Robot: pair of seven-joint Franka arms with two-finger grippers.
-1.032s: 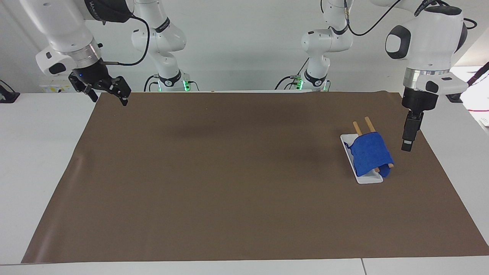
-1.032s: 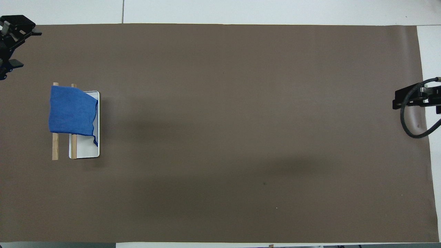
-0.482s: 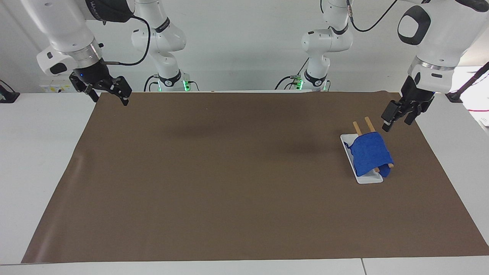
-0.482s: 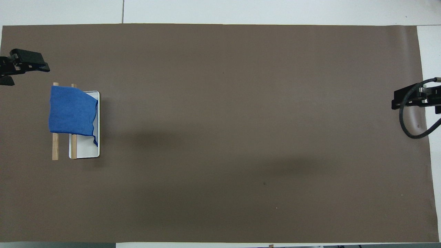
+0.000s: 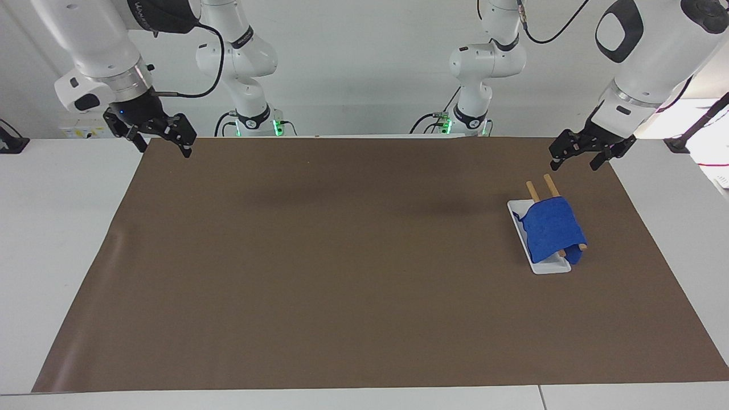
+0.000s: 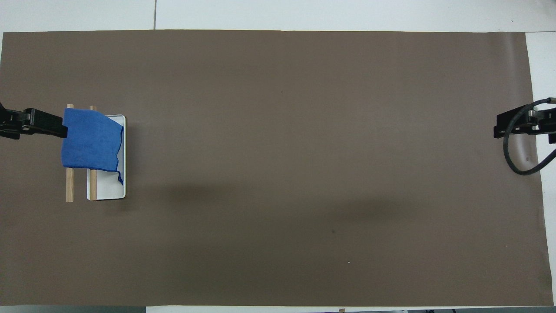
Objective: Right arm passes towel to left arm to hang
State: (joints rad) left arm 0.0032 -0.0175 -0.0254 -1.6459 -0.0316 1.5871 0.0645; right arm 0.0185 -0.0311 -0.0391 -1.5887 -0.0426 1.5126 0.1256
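The blue towel [image 5: 551, 228] hangs draped over two wooden rods [image 5: 548, 185] that stand over a white tray [image 5: 521, 219], toward the left arm's end of the table. It also shows in the overhead view [image 6: 91, 139]. My left gripper [image 5: 575, 155] is open and empty, up in the air beside the rack and apart from the towel. In the overhead view the left gripper [image 6: 34, 124] shows at the mat's edge next to the towel. My right gripper [image 5: 162, 141] is open and empty, and waits in the air over the mat's edge at the right arm's end, also seen from overhead [image 6: 519, 124].
A brown mat [image 5: 342, 273] covers most of the white table [image 5: 57, 239]. The rods [image 6: 69, 187] and tray [image 6: 106, 187] stick out from under the towel on the side nearer to the robots. A black cable [image 6: 519, 152] loops by the right gripper.
My left gripper has moved sideways through the air toward the towel and sunk slightly. The towel and my right arm have not moved.
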